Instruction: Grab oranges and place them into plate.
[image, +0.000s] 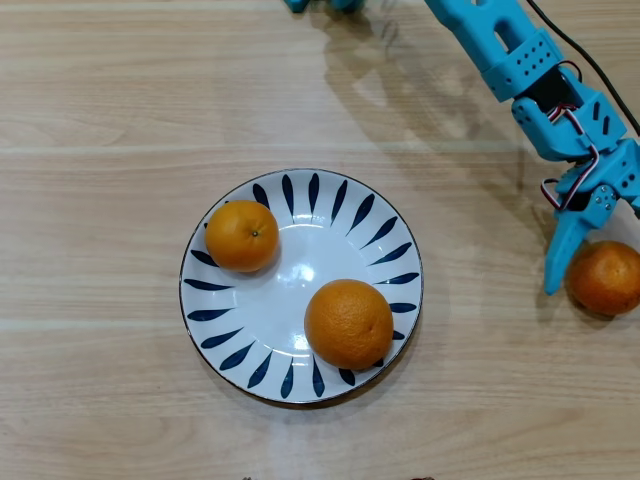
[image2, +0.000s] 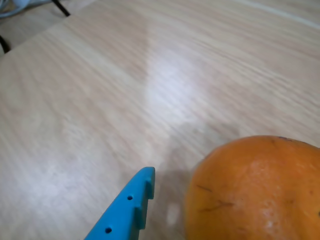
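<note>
Overhead view: plate (image: 205, 300) mid-table holds two oranges, small one (image: 241, 235) upper left, large one (image: 348, 323) lower right. Third orange (image: 605, 277) on table (image: 100, 100) at right edge, just beside blue gripper (image: 585, 280); one finger (image: 562, 255) at its left side.

Wrist view: third orange (image2: 255, 190) fills lower right, finger (image2: 131, 210) just left, gap between. Other finger unseen; gripper open, how far can't be told, nothing gripped.
</note>
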